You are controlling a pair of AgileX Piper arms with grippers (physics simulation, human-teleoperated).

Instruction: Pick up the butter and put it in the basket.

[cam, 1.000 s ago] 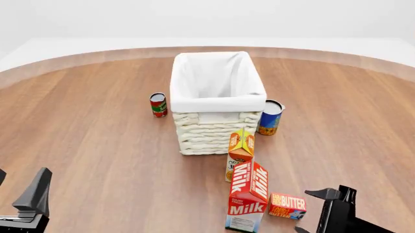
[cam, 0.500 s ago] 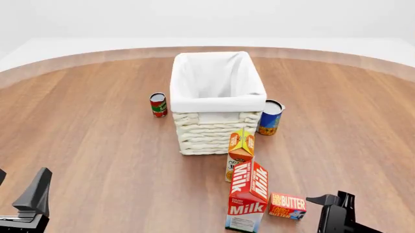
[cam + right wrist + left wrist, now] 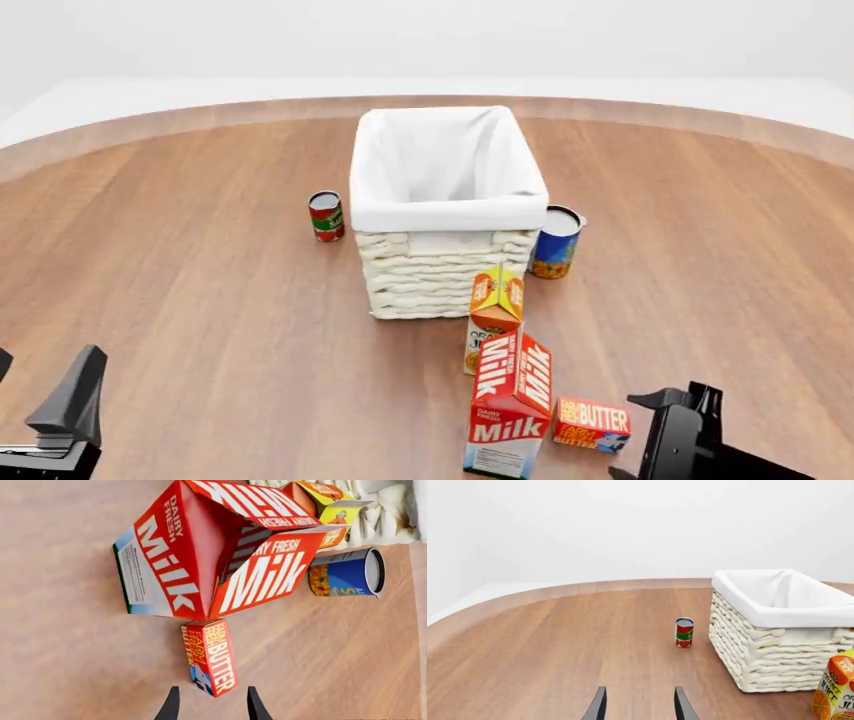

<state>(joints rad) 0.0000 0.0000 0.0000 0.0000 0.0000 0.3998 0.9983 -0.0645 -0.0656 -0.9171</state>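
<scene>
The butter is a small flat red box lying on the table at the front right, next to the Milk carton. In the right wrist view the butter lies just beyond my fingertips. My right gripper is open and empty, just right of the butter; it also shows in its own view. The basket, cream wicker with a white liner, stands at the table's middle; it also shows in the left wrist view. My left gripper is open and empty at the front left, far from the butter, and shows in its own view.
A red-and-white Milk carton stands left of the butter, with an orange juice carton behind it against the basket. A blue can stands right of the basket. A small red can stands left of it.
My right gripper dipped lower half a second ago and has come back up, slightly nearer the butter. The left arm and all objects have not moved.
</scene>
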